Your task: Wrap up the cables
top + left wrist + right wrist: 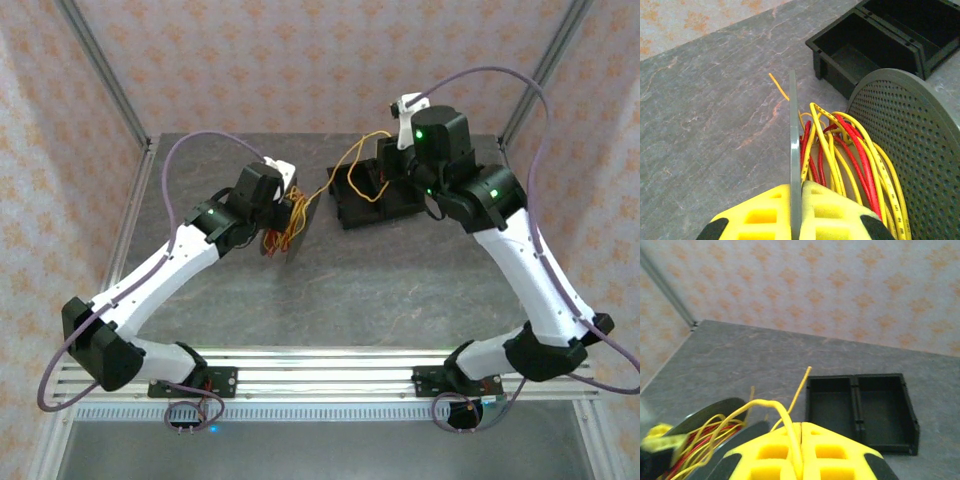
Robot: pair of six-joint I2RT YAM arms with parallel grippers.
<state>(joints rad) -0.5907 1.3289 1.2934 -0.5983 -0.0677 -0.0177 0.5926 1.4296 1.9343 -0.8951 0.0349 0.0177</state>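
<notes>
While the spool (910, 130) is being clamped in the left gripper (796, 195), a yellow cable (790, 425) is being pinched by the right gripper (801, 440), strung leftward toward that spool.

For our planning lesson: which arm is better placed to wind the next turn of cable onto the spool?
Probably right: the right gripper pinches the loose yellow cable, while the left gripper clamps the rim of the spool.

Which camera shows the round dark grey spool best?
The left wrist view: the round dark grey perforated spool is close and sharp, yellow and red cables between its flanges. The top view shows it small and edge-on; the right wrist view, blurred at lower left.
</notes>
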